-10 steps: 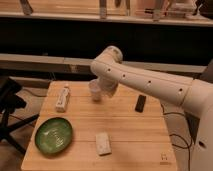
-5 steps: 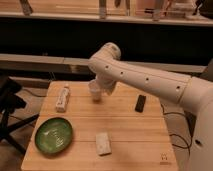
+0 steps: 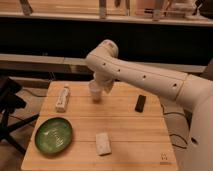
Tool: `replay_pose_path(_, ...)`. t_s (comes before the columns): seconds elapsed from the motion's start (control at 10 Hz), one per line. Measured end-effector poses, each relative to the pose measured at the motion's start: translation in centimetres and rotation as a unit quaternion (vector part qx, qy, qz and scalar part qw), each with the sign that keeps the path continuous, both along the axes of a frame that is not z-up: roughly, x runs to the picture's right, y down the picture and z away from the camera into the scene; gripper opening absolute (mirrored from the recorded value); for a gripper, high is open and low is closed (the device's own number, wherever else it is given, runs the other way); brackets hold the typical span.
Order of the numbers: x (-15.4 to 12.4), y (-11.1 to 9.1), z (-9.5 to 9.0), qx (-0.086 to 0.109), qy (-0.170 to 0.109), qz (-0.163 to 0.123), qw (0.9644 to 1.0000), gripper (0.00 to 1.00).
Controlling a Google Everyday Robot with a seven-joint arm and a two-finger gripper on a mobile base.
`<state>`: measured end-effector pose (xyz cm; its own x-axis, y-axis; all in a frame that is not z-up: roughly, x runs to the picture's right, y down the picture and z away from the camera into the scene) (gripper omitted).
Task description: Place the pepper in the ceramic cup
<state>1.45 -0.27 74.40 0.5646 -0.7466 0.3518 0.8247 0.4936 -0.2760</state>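
Over the table's far middle: gripper (image 3: 98,89) hangs from the white arm (image 3: 145,75), pointing down beside the ceramic cup (image 3: 95,93).
Claw state: hidden by the wrist and the cup; it is closed, but whether it has anything cannot be told.
Ceramic cup: pale, upright, near the back edge of the wooden table (image 3: 130,145), just left of the gripper; contact with the tabletop not clear.
Pepper: not visible anywhere on the tabletop; may be behind the wrist or cup, cannot tell.
White bottle (image 3: 62,98): lying flat, left of the cup, near the table's left rear.
Black block (image 3: 140,103): right of the cup, on the table, well apart from it.
Green plate (image 3: 53,135): front left corner area.
White packet (image 3: 103,143): front middle, right of the plate.
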Motion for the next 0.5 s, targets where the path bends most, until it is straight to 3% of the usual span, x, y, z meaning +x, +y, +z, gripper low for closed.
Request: replay_pose_path(0.5,-0.35,-0.51,-0.31,0.002,-0.004,-0.003,1.0000,0.01)
